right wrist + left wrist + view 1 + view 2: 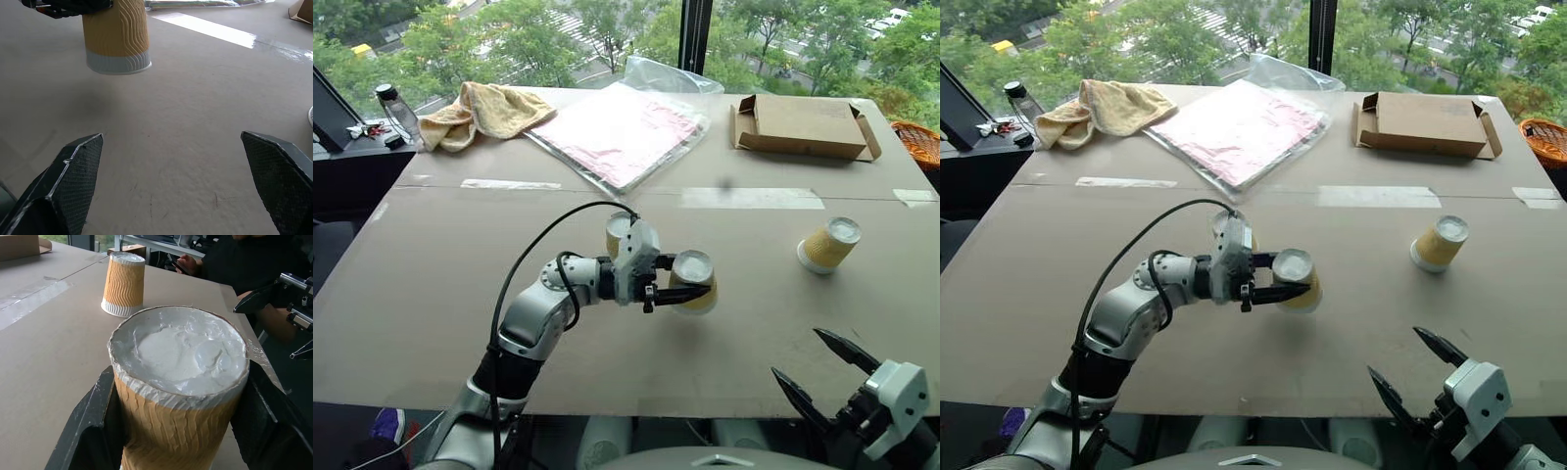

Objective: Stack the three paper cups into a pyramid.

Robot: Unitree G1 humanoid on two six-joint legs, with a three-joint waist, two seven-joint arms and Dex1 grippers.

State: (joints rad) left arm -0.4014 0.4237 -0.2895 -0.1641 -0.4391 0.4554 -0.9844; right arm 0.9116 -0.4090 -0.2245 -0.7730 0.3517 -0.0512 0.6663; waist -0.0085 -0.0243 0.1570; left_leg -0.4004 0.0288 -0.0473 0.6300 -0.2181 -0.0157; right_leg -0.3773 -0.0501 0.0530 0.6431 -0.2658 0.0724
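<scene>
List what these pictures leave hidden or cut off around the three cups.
- Third cup: in the head views the left gripper and its wrist cover most of it; upright or inverted cannot be told.
- Held cup: the left wrist view's lower edge cuts off its rim end.
- Far cup: the right wrist view's edge leaves just a sliver.
- Right gripper: its arm is cut by the head views' lower edge.

Paper cups (693, 282) (828, 245): yellow-tan sides with wavy ribbing, white rim and white base. Table (440, 294): plain grey-brown, crossed by pale tape strips. Fingers (68, 181): black, fine mesh texture. Towel (484, 111): yellow. Box (803, 127): brown cardboard. Wrapped sheet (617, 132): pink.
</scene>
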